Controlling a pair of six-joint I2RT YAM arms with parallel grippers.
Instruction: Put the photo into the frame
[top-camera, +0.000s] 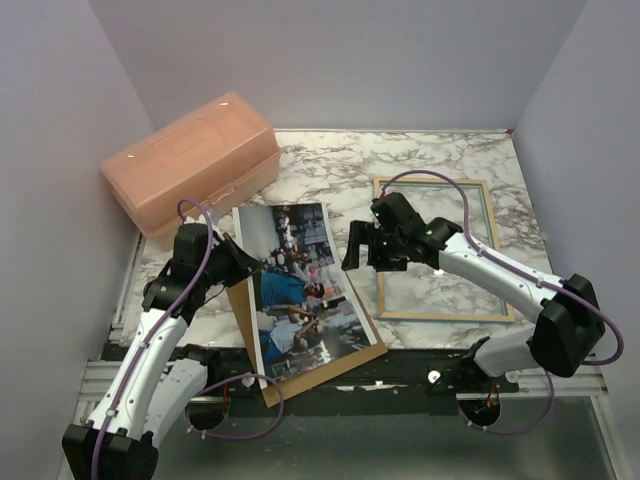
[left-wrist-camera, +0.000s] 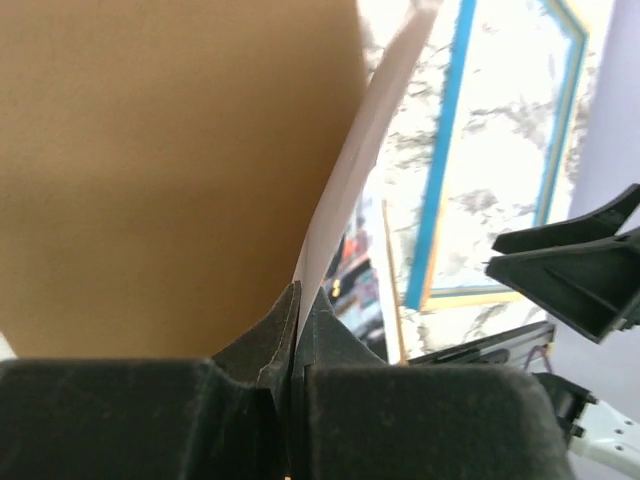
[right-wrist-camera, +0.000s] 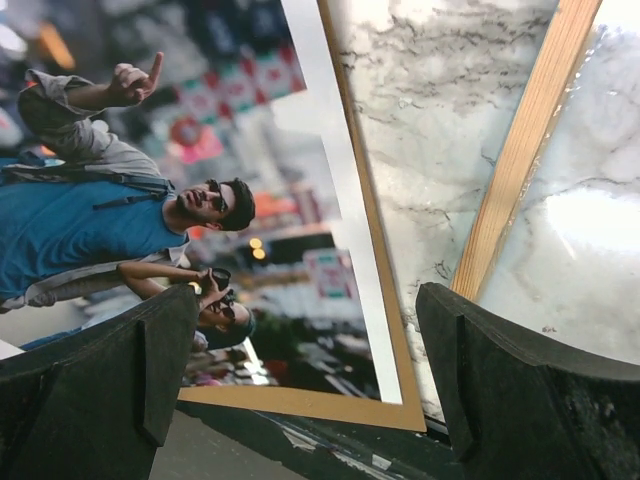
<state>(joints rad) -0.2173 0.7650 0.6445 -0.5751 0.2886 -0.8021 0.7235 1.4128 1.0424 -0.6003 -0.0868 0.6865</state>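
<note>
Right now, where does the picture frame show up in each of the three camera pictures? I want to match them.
Top external: the frame lies flat on the table, right of centre.
Left wrist: upper right, its bars showing blue.
Right wrist: only one pale wood bar, slanting down the right side.
Shared landmark: the photo, left of the frame in all three.

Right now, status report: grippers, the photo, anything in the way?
Left gripper shut on the photo at its left edge, edge raised off the backing board. Right gripper open, hanging between photo and frame. Frame wood side up, right arm crossing over it.
</note>
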